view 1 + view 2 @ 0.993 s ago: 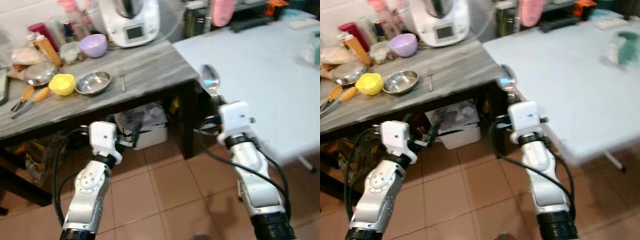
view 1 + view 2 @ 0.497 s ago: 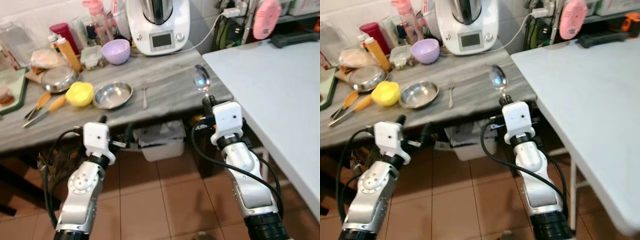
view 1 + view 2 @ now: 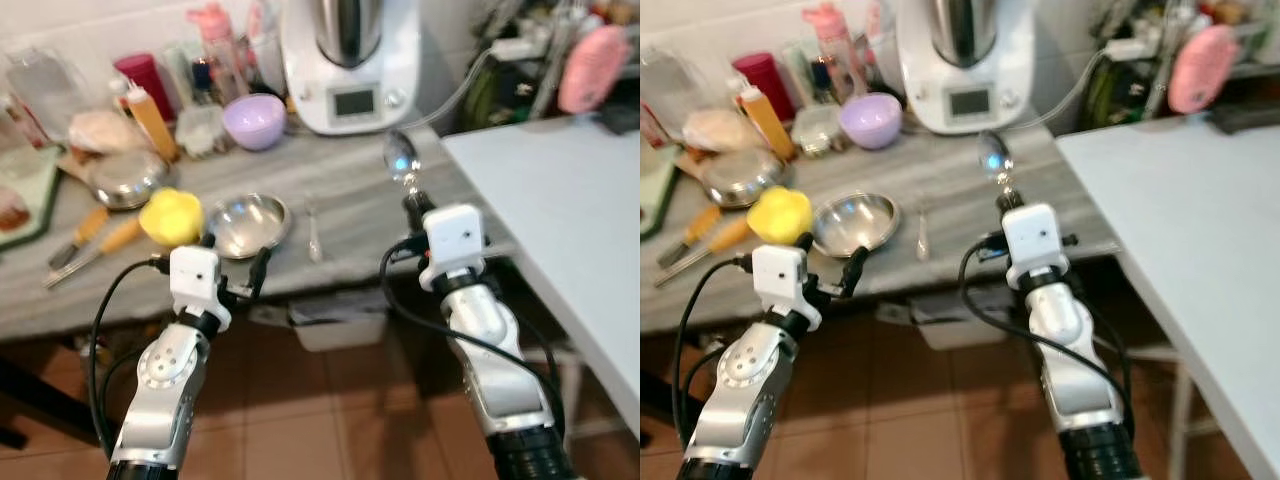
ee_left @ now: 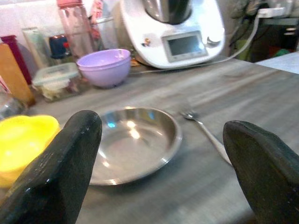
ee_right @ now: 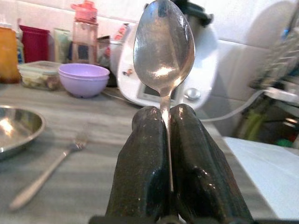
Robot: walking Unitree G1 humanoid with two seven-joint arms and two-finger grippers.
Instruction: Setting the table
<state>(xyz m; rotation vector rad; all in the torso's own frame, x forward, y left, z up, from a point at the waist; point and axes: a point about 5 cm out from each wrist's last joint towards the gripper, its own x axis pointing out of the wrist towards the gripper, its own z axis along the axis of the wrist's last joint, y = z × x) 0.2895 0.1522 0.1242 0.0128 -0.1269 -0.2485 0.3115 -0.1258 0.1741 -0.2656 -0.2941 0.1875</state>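
Note:
My right gripper (image 3: 412, 203) is shut on the handle of a steel spoon (image 5: 163, 42), which stands upright with its bowl (image 3: 401, 157) above the grey counter's (image 3: 365, 205) right end. My left gripper (image 3: 236, 262) is open at the counter's front edge, its fingers (image 4: 70, 163) spread wide with nothing between them. Just beyond it on the counter sit a shallow steel bowl (image 4: 133, 140) and a fork (image 4: 205, 133); the fork (image 3: 314, 226) lies to the right of the bowl (image 3: 247, 222). A white table (image 3: 580, 220) stands to the right.
On the counter are a yellow bowl (image 3: 171, 215), a purple bowl (image 3: 255, 118), a second steel bowl (image 3: 128, 178), orange-handled tools (image 3: 95, 238), bottles and a white kitchen machine (image 3: 350, 60). A white bin (image 3: 340, 318) stands under the counter on the tiled floor.
The camera has swung left and closer, so the counter now sits in front and less of the white table shows. The right gripper still holds the spoon upright.

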